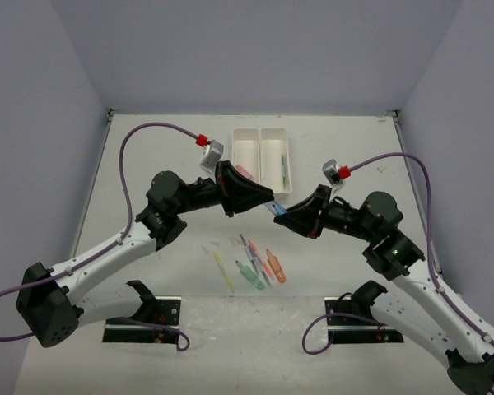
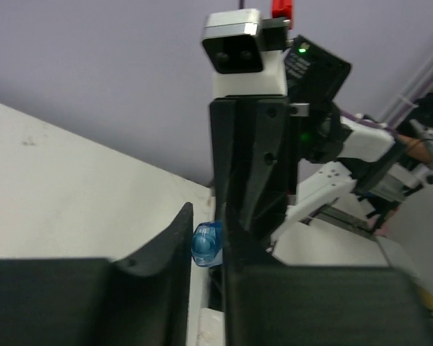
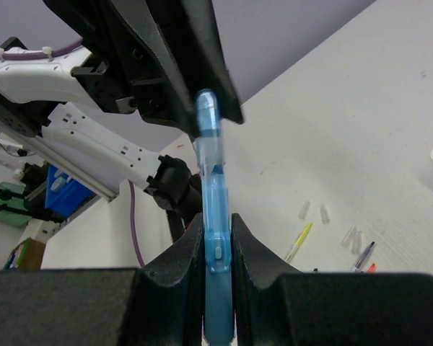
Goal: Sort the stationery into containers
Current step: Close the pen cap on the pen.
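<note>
This looks like a robotics lab test cell: plain lavender walls (image 1: 255,49) box in a white table (image 1: 255,329), a left arm (image 1: 99,255) and right arm (image 1: 428,292) stand bolted at its edge, purple cables (image 1: 156,126) loop overhead, and a blue bin (image 3: 61,193) sits in clutter beyond.

The blue pen (image 3: 211,216) is cut off below (tray (image 1: 247,146) partly hidden).

You've got a white, lightly scuffed table (image 1: 148,164) boxed in by plain lavender walls: back wall (image 1: 255,49) behind the table, left wall (image 1: 33,123) and right wall (image 1: 469,99) at its sides. Even, soft light. Off the table's edge you see a blurred blue bin (image 3: 61,193) and a cardboard box (image 3: 27,254).
</note>
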`<state>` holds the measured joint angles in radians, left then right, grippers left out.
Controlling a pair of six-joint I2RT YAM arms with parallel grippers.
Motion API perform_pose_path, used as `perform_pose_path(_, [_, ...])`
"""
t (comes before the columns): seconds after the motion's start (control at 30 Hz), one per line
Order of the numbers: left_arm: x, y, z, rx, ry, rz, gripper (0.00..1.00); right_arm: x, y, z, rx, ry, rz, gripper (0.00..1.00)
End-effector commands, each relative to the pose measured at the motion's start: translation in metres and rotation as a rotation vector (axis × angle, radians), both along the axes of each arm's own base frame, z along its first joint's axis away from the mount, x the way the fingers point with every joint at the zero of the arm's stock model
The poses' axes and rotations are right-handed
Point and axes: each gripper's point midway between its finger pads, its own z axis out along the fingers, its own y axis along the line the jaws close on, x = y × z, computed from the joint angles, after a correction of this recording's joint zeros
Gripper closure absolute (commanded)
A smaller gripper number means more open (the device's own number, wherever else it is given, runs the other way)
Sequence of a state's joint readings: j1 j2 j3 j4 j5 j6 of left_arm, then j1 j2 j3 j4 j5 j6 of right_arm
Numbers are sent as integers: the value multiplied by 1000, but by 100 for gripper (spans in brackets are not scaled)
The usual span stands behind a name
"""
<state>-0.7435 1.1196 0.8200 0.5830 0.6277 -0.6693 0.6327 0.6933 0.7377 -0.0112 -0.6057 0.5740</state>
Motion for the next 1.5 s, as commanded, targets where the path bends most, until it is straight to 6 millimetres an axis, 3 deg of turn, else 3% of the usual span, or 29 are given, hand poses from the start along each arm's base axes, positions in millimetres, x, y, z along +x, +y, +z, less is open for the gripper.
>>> perform_pose_path(0.0, [-18, -2, 19, -83, -61, -115, 100, -8, -2, 36, 53, -95, 25, 100])
perform_pose_path(0.17, [-22, -11, 11, -80, -14, -173, 100, -3, 4, 44, 60, -105, 37, 100])
perform_pose_path(0.4, [-12, -16, -19, -39, 78, -141, 100, -13, 4, 80, 142, -232, 84, 100])
perform_pose_path(0.67, [1, -15, -22, -37, 104, -60, 100, -22, -4, 79, 180, -288, 79, 100])
perform_pose_path(0.87, [0, -23, -34, -29, 142, -97, 100, -23, -6, 97, 235, -317, 66, 100])
perform_pose_path(1.03, [-18, -35, -39, -21, 119, -155, 100, -6, 5, 120, 246, -316, 54, 100])
perform_pose_path(1.1, [-26, -45, -51, 10, 135, -172, 100, 6, 14, 122, 228, -303, 55, 100])
perform_pose_path(1.17, [-36, -55, -66, 42, 148, -196, 100, 9, 15, 149, 241, -349, 52, 100])
perform_pose_path(1.2, [-41, -62, -78, 67, 168, -206, 100, 12, 17, 152, 232, -343, 50, 100])
perform_pose_path(1.37, [-58, -68, -122, 118, 242, -240, 100, 20, 21, 183, 241, -385, 36, 100])
perform_pose_path(1.47, [-67, -70, -128, 121, 250, -271, 100, 25, 26, 185, 247, -375, 43, 100])
